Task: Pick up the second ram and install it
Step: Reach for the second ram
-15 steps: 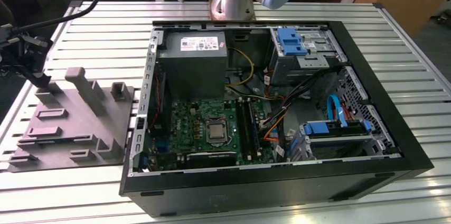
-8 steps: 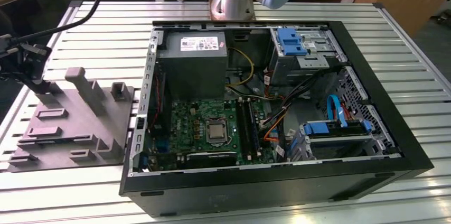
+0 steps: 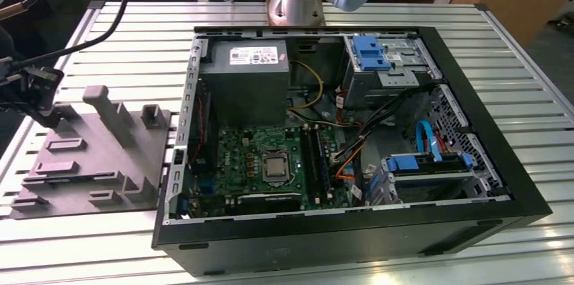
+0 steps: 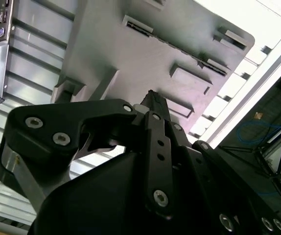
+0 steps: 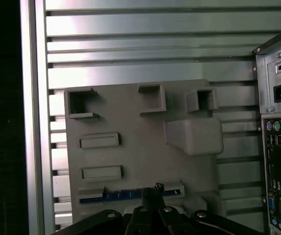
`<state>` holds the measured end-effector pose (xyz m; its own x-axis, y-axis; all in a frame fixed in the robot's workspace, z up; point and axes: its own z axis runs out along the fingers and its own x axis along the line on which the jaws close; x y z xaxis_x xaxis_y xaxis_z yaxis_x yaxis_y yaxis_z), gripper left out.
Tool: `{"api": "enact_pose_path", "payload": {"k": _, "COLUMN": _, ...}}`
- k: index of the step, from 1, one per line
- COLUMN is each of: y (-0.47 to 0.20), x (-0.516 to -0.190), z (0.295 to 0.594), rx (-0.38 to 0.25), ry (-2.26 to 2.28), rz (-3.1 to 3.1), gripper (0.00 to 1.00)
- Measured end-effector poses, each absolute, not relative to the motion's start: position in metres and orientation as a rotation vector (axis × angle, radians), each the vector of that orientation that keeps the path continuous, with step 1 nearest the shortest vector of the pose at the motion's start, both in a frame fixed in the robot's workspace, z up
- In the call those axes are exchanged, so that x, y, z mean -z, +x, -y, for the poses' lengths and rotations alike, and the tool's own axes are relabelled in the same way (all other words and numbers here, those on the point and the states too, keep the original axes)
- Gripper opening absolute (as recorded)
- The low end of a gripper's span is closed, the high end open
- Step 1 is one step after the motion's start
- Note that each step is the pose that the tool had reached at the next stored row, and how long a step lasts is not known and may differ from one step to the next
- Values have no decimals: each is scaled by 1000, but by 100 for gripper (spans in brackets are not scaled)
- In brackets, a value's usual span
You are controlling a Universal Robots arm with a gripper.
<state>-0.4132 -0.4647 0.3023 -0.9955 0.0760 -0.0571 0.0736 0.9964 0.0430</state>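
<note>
The second ram point(image 5: 116, 197) is a thin dark strip with bluish chips. It lies on edge in a slot of the grey fixture plate point(image 5: 130, 112), along the plate's edge nearest the wrist. My gripper point(image 5: 153, 190) hovers above the plate, and the fingers come together at the tip point(image 4: 150, 95) with nothing between them. In the exterior view the gripper point(image 3: 40, 107) stands well above the plate point(image 3: 90, 157), at the far left of that view. The strip itself is visible there, clear of the gripper.
The open computer case point(image 3: 359, 231) lies at the exterior view's right of the plate, with its green motherboard point(image 3: 260, 157), black memory slots point(image 3: 314, 154) and grey power-supply box point(image 3: 244, 76). Its rear port panel point(image 5: 277, 147) stands close beside the plate. Several raised blocks stick up from the plate.
</note>
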Motion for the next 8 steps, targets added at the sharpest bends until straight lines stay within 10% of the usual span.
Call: {"api": "enact_pose_path", "payload": {"k": 8, "y": -416, "x": -294, "z": 472, "rx": -63, "ry": 115, "rz": -3080, "gripper": 10}}
